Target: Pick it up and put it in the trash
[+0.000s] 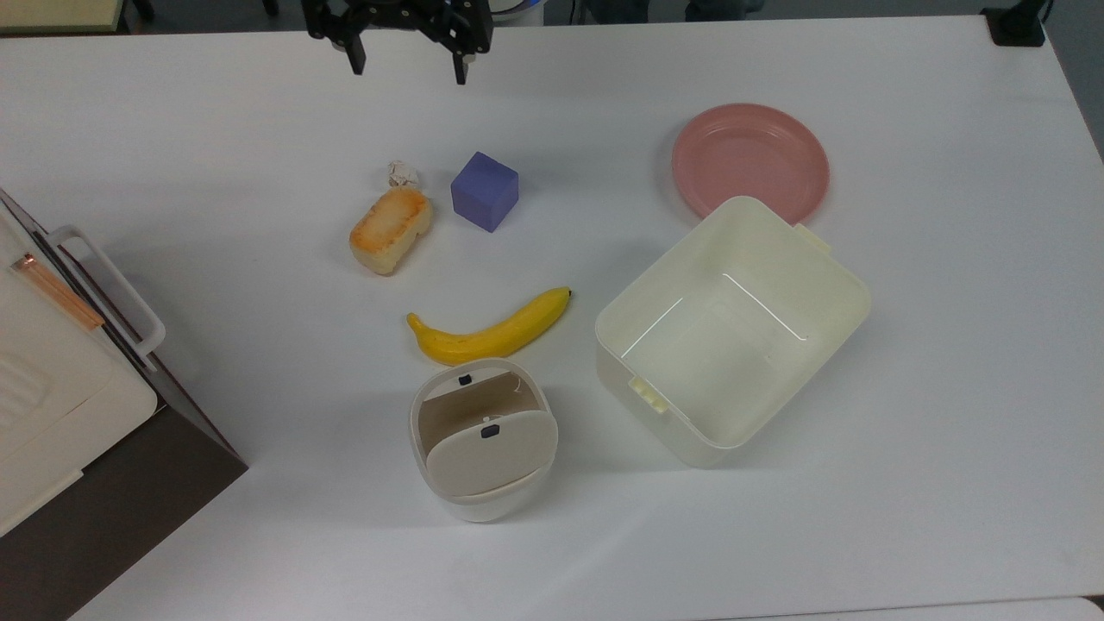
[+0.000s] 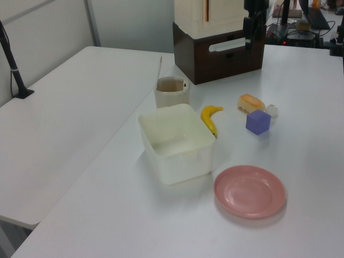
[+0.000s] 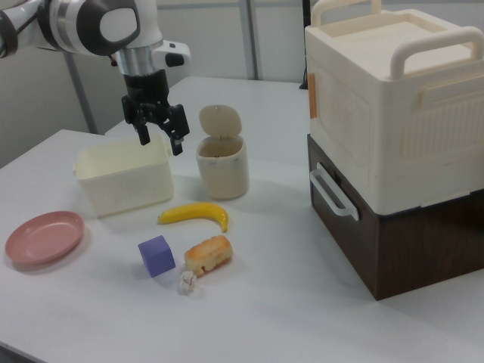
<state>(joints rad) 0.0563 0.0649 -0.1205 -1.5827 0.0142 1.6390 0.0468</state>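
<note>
Top view: roundish paper wad, no long axis, touching bread loaf.

Bright, even overhead light; soft shadows on the table, mild glare.

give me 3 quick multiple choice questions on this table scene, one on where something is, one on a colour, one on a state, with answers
1. What does the paper wad lie beside?
A. the bread loaf
B. the pink plate
C. the cream tub

2. What colour is the cube?
A. green
B. purple
C. red

3. How is the gripper?
A. shut on the banana
B. shut on the wad
C. open, holding nothing

Answers: 1 A, the wad sits right at the loaf's end in the top view. 2 B, the cube shows purple in every view. 3 C, its fingers hang spread above the table with nothing between them.
</note>
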